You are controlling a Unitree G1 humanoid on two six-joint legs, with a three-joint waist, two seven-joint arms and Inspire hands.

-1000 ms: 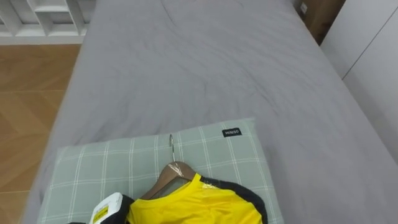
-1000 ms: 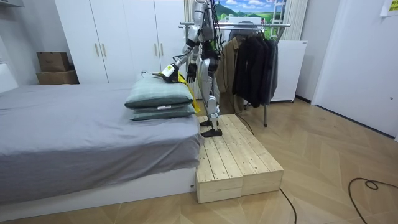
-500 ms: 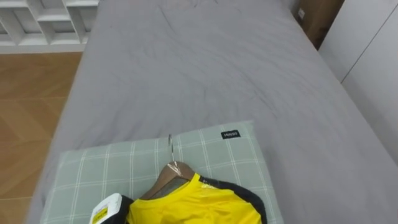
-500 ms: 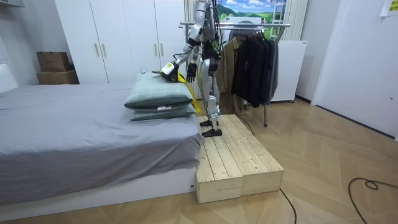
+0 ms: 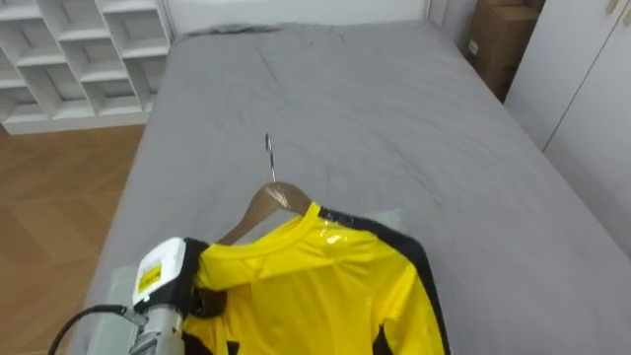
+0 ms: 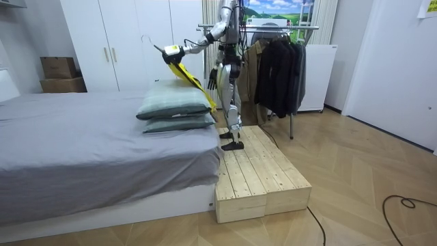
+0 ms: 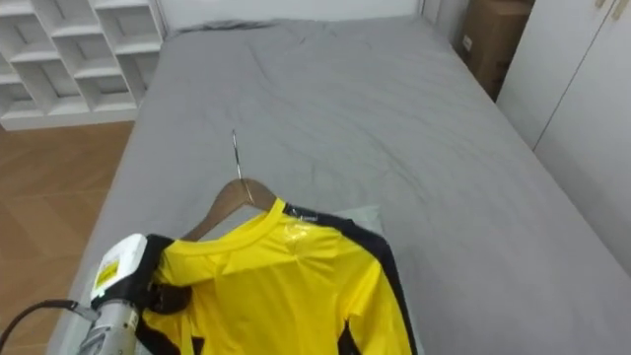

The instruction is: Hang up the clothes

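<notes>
Above the bed (image 5: 394, 128), hanger (image 5: 258, 205) points forward.

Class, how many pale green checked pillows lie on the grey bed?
2: one pale green checked pillow on top, a second pillow beneath it, stacked at the grey bed's end nearest the robot. Others could be hidden.

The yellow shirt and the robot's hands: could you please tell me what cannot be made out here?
1. How the left hand holds the hanger: eye views, the yellow shirt covers it there.
2. The yellow shirt's lower part: eye views, cut off by the bottom edge.
3. The right hand, open or shut: room view, too small to tell.
</notes>
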